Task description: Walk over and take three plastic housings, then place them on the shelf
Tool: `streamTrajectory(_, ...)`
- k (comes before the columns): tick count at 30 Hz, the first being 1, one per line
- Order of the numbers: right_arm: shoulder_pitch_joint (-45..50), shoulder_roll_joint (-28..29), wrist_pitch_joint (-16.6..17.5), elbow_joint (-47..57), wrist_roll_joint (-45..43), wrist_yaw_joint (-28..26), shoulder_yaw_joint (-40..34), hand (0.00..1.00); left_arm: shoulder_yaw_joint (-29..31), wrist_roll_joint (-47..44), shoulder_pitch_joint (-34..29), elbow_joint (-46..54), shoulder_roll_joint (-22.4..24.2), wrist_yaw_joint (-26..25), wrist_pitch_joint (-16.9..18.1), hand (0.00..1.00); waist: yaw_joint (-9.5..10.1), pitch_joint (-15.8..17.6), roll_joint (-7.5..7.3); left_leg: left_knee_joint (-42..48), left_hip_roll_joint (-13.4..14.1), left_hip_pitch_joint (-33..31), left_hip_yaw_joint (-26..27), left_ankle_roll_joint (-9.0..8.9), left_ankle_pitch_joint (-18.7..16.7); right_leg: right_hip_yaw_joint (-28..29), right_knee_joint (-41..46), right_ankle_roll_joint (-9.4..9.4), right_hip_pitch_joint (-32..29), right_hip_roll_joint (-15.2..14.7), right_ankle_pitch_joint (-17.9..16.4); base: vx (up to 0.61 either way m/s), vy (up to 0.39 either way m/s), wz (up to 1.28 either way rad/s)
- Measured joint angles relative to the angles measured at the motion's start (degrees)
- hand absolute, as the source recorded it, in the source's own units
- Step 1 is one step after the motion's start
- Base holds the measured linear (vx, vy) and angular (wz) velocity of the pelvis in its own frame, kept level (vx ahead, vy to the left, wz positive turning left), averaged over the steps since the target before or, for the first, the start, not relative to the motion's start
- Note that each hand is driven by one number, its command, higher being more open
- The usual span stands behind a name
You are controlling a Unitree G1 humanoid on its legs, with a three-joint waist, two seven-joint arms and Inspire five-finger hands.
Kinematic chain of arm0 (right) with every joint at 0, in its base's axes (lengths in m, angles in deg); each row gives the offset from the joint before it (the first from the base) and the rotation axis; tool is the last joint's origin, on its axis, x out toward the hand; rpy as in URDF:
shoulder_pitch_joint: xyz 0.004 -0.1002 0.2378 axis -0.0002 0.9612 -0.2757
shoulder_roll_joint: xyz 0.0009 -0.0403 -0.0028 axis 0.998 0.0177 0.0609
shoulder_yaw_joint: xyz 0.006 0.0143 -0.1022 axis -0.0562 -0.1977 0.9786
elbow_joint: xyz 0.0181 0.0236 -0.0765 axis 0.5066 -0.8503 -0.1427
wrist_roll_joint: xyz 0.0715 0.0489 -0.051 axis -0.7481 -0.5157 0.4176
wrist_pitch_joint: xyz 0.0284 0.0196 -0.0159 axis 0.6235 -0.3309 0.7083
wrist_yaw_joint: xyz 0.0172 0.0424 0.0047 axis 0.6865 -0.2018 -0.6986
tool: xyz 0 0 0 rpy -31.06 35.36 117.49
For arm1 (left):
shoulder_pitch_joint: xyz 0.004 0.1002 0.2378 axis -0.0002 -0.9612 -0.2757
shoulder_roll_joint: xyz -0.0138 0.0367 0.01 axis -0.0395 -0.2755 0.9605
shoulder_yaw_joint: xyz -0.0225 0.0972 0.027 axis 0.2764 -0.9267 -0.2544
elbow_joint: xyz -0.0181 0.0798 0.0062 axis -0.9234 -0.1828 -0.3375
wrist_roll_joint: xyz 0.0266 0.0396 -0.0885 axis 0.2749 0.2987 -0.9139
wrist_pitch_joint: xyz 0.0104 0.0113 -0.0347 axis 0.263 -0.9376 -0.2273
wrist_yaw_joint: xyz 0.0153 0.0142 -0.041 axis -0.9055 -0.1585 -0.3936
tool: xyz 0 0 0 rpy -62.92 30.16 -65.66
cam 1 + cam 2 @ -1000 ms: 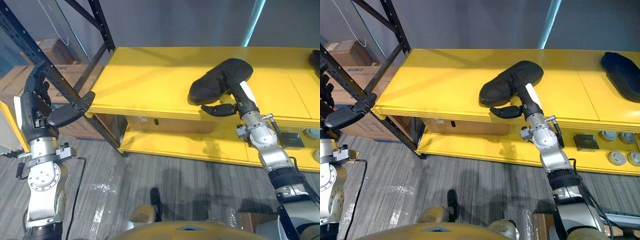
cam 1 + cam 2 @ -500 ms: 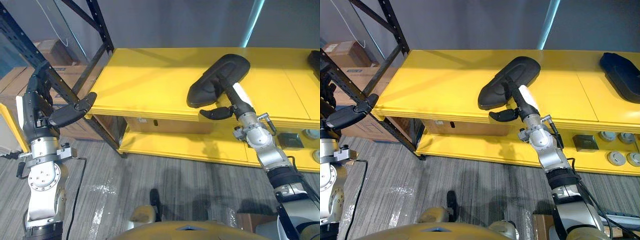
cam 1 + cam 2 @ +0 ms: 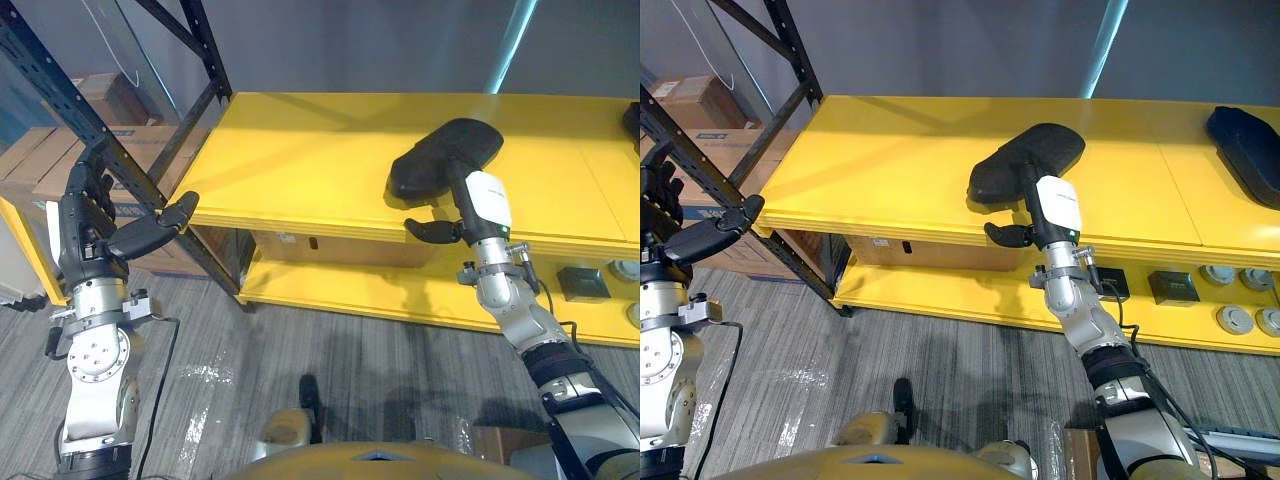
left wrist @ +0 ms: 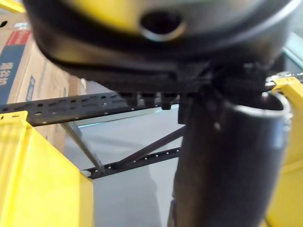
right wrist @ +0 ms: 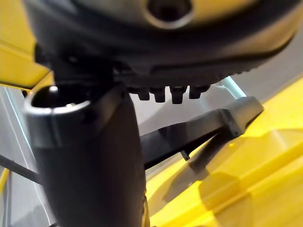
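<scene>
Housing [image 3: 447,156], black and oval, sat on the yellow shelf [image 3: 300,150], on the top board near its front edge and right of centre. The right robot hand [image 3: 487,205] reached up to its near end, fingers against the housing and thumb [image 3: 428,232] jutting left just below the board's edge. Whether those fingers gripped it I could not tell. In the right wrist view one end seemed lifted off the board. The left robot hand [image 3: 85,225] hung well apart at the far left, fingers relaxed and spread, holding nothing, beside a black rack post [image 3: 110,130]. A second housing [image 3: 1245,135] lay at the shelf's right end. Cardboard boxes [image 3: 50,165] stood behind the post.
</scene>
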Motion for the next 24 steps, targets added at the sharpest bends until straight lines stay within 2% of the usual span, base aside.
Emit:
streamTrajectory(4,-0.79,-0.07,-0.1,4.14,-0.09,4.34,-4.29,1.0,0.09,-0.25,-2.53,0.26,0.05,0.24,0.01,1.0,0.14,-0.02,0.02,0.04,-0.02,-0.02,-0.14,0.03,-0.02,0.0,0.0,0.15,0.07,-0.09,0.08,0.0,-0.007,0.04)
streamTrajectory(9,-2.36,-0.38,-0.1,6.9,-0.11,5.57,-6.78,1.0,0.09,-0.66,-3.57,0.27,0.05,0.99,0.0,1.0,-0.01,-0.09,0.12,0.18,0.05,0.02,0.01,-0.04,-0.07,0.06,0.0,0.17,0.1,-0.03,0.08,0.0,0.0,0.0)
streamTrajectory(17,-2.35,-0.5,-0.11,7.12,-0.1,4.87,-6.68,1.0,0.07,-0.66,-3.57,0.28,0.05,1.48,-0.01,1.0,-0.08,-0.38,0.58,0.16,0.06,0.12,0.18,-0.06,-0.11,0.09,0.06,0.17,0.08,-0.02,0.07,0.0,0.0,0.0)
streamTrajectory(22,-2.35,-2.06,0.22,6.28,-0.25,1.0,-4.06,1.0,0.0,-0.65,-3.6,0.28,0.05,1.45,-0.02,1.0,0.01,-0.75,1.15,0.03,0.02,0.12,-0.07,-0.06,-0.1,-0.06,0.09,0.17,0.2,-0.03,0.05,0.0,0.0,0.01)
streamTrajectory(24,-2.35,-2.59,1.73,5.74,-0.36,0.15,-2.74,1.0,-0.04,-0.65,-3.73,0.28,0.05,1.48,-0.03,1.0,0.01,-0.75,1.18,0.02,-0.03,0.1,-0.54,-0.06,-0.1,-0.31,0.11,0.15,0.34,-0.02,0.01,-0.01,-0.012,0.05)
